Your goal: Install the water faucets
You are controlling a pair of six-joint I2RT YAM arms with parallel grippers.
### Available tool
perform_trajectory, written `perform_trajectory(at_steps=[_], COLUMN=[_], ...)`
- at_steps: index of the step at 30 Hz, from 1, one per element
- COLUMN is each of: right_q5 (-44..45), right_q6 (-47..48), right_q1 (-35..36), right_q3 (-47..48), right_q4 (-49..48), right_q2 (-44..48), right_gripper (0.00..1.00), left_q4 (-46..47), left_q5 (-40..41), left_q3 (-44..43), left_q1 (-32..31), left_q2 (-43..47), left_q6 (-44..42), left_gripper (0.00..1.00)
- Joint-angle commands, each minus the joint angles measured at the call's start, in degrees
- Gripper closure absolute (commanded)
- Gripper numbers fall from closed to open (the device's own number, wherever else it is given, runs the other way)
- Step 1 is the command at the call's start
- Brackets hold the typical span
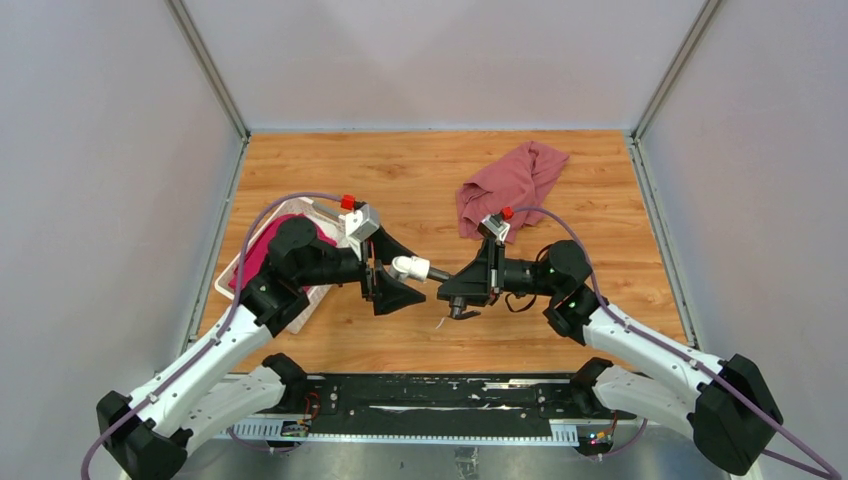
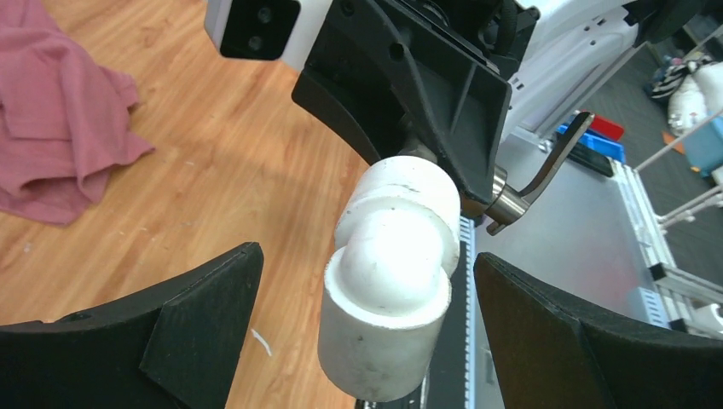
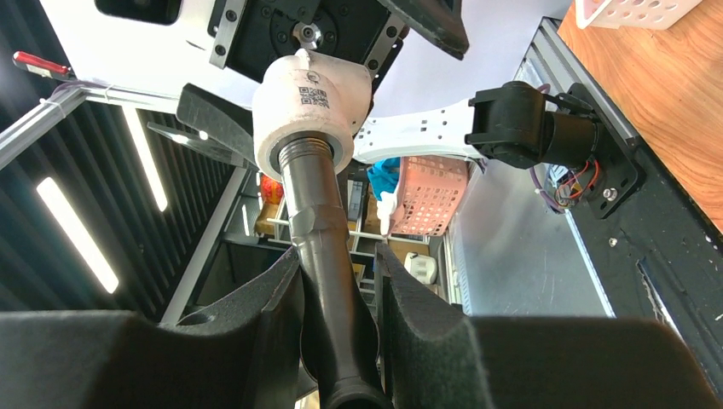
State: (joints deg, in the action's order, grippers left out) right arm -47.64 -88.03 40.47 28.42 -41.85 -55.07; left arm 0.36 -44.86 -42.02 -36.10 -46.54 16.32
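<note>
White fitting [image 2: 388, 290] between wide-spread left tool [image 2: 367, 264]

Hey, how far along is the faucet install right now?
Done: the dark grey tap has its threaded end inside the white fitting. In hand: the right hand is shut on the tap's stem, carrying both. The left hand is open, fingers either side of the fitting, not touching. Left: some thread shows outside the fitting, so tightening probably remains.

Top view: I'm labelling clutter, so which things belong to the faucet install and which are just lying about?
Job: dark tap, clamped in the right gripper; white fitting on its threaded end, inside the open left gripper.
Lying about: dusty-red cloth; white basket with magenta fabric.
</note>
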Motion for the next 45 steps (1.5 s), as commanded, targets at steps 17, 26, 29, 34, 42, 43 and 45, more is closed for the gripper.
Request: perform_trajectory(at_steps=[17,26,29,34,42,43,45], right_q5=[-1.6,-1.3,-1.4,-1.9,-2.5,-2.5,-2.4], right_q6=[1.4,0.8,-0.3,-7.3,-15.6,-15.1,-14.5], right_q1=[-0.8,-0.8,-0.8,-0.8,-0.8,-0.8,-0.8], right_q3=[1.5,1.6,1.4,0.0,-1.3,-1.2,-1.5], right_q4=[-0.7,-1.1,-2.1,-9.0,-14.7,-14.4,-14.3], right_q2=[2.2,1.7,1.2,-1.0,-3.6,-3.5,-3.4], right_gripper=[1.00,1.00,1.00,1.00,0.96,0.96,0.90], left_q4=[8.4,8.6,8.8,9.4,11.2,12.0,13.9], left_q5=[-7.0,-7.9,-9.0,-9.6,-9.1,-9.4,-9.5], left_q3=[-1.6,-1.6,-1.1,2.1,5.3,5.5,5.9], left_q1=[3.3,3.3,3.3,3.4,3.3,3.3,3.3], left_q2=[-0.8,-0.9,-0.8,1.7,4.0,3.7,3.4], left_q6=[13.5,12.7,11.5,1.7,-4.6,-3.8,-2.0], left_gripper=[0.16,0.98,1.00,1.00,1.00,1.00,1.00])
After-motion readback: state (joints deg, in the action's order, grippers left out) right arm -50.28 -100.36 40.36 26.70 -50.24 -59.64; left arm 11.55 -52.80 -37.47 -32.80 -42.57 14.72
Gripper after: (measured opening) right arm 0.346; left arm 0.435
